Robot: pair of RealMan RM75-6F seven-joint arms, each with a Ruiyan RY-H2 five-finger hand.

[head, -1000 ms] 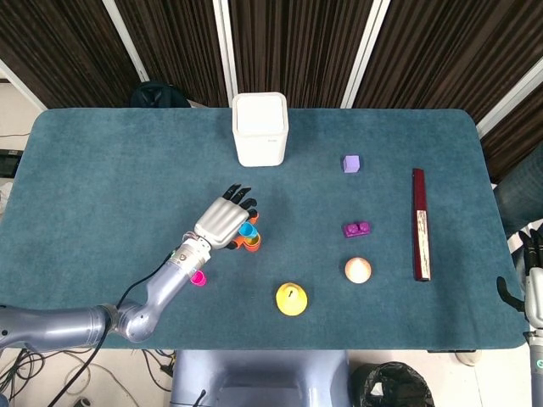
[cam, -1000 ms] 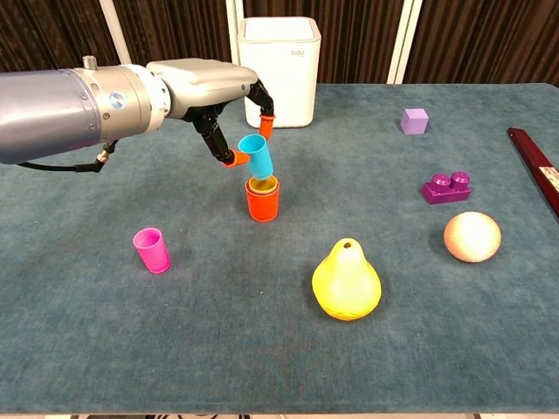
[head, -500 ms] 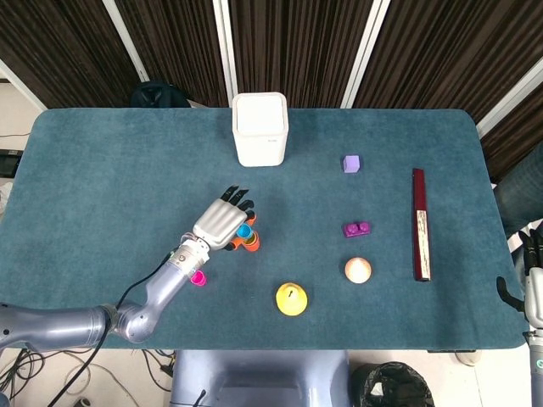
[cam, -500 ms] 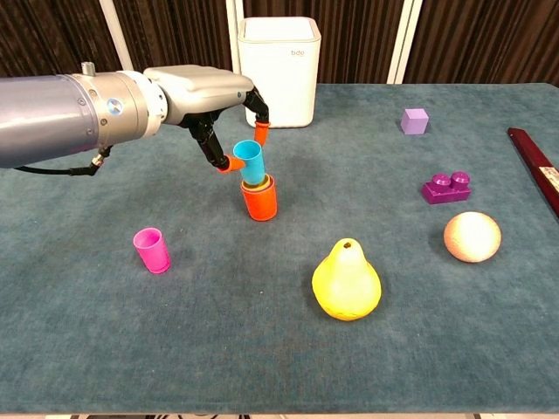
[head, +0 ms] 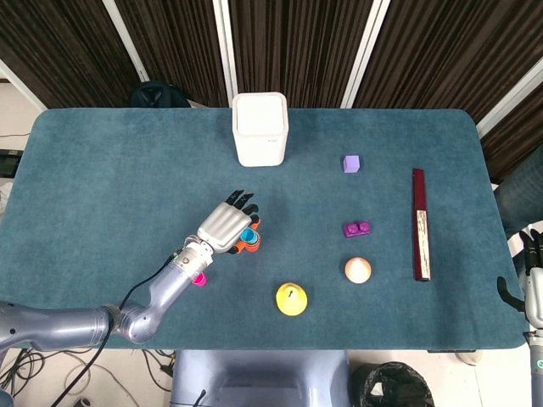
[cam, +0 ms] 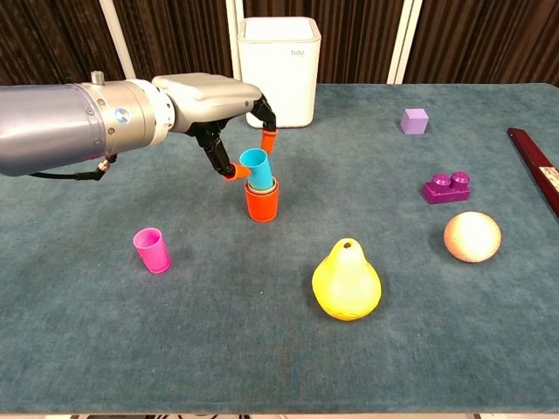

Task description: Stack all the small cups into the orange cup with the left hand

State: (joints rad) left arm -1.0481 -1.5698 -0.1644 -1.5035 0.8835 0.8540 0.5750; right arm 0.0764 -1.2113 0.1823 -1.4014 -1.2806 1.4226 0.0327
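The orange cup stands upright at mid table with a yellow-green cup's rim showing inside it. A blue cup sits tilted in that stack, its base inside the rim. My left hand hovers over it from the left and pinches the blue cup between two orange-tipped fingertips. In the head view the blue cup and the orange cup's rim show beside the left hand. A pink cup stands alone to the left. My right hand barely shows at the right edge.
A white bin stands behind the stack. A yellow pear lies in front and to the right. Further right are a purple brick, a purple cube, a peach ball and a long dark red box.
My left hand has come down and carried the blue cup from above the stack into the orange cup's mouth. The pink cup has not moved.
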